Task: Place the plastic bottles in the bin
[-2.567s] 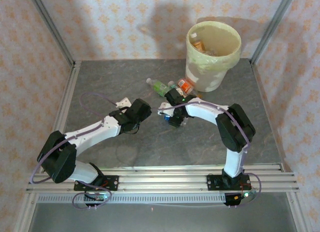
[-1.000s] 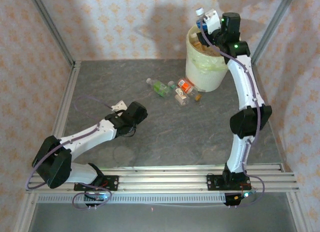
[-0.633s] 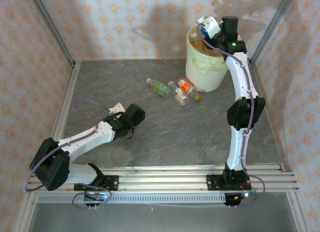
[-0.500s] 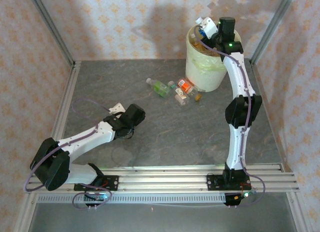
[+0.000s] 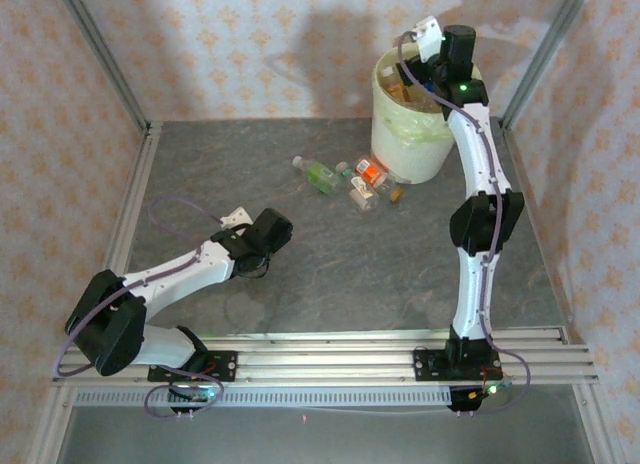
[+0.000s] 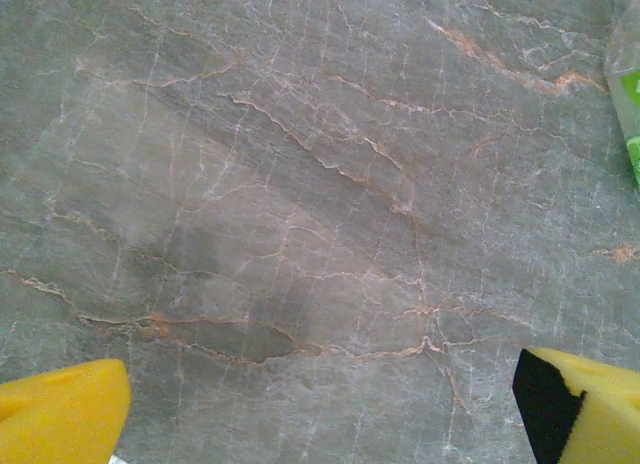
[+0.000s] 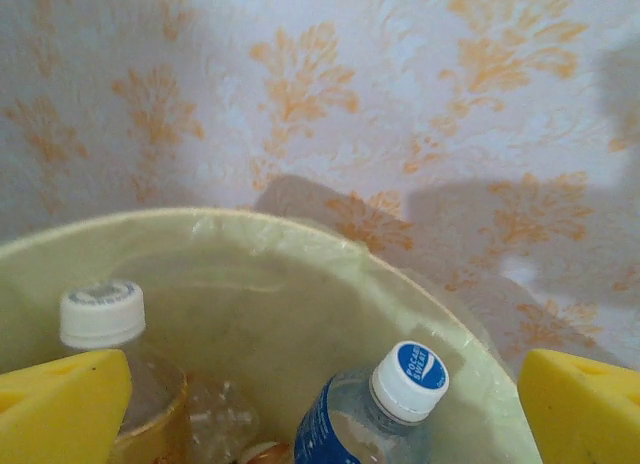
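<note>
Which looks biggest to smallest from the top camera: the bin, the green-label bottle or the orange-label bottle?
1. The bin, by far.
2. The green-label bottle.
3. The orange-label bottle; the two bottles look nearly alike, so I'm unsure.

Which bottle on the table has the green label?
The leftmost bottle, lying apart from the rest. The other bottles cluster beside the bin and show no green.

Left arm [image 5: 180, 274] bent low, left gripper [image 6: 320, 414] with 2 pads [image 6: 60, 414] spread wide, right arm [image 5: 480, 164] stretched high, right gripper [image 7: 320, 404] pads likewise parted, apparently holding nothing
</note>
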`<state>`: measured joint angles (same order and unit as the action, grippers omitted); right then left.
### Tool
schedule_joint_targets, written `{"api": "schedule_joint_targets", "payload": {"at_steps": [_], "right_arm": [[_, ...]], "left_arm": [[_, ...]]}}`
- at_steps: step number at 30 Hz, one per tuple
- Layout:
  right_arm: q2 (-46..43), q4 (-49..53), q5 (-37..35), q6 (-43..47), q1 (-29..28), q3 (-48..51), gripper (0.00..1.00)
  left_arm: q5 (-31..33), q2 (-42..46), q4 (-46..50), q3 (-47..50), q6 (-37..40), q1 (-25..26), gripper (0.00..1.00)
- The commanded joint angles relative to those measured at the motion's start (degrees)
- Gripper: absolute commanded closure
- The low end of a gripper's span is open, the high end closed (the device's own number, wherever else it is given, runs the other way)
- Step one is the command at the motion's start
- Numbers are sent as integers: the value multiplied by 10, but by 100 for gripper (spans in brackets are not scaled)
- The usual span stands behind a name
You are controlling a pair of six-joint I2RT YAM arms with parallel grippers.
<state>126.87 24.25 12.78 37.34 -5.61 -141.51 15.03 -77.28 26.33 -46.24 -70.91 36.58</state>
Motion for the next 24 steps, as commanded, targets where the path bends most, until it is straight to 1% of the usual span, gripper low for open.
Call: {"api": "schedule_joint_targets", "payload": {"at_steps": [1,3,5,8,11,12,15,17,19,24], "right_arm": [[-62,5,6,-123,3,-24,1],[-81,21,1,-182,3,-22,1],[-113,29,16,-236,3,-1,1],[-181,-5,52,-311,3,84,1],[-261,-90,96,-373,3,227,1],[-297,-134,112,-405,3,293,1],[-391,-269,159,-492,2,470,1],[-442,-321,171,-528,0,560,1],[-487,-322,167,-543,-1,627,1],[-571,-264,140,-577,-1,748,1]], "left_arm": [[8,-3,1,-13,0,-7,0],[8,0,0,-11,0,-7,0],[9,1,-4,-9,0,-7,0],[6,0,-10,-9,2,-7,0],[-4,-4,-28,-9,11,-7,0],[-10,-6,-39,-9,18,-7,0],[-30,-10,-74,-13,53,-7,0],[-38,-20,-76,-31,79,-7,0],[-41,-40,-61,-63,102,-7,0],[-49,-105,-42,-143,139,-8,0]]}}
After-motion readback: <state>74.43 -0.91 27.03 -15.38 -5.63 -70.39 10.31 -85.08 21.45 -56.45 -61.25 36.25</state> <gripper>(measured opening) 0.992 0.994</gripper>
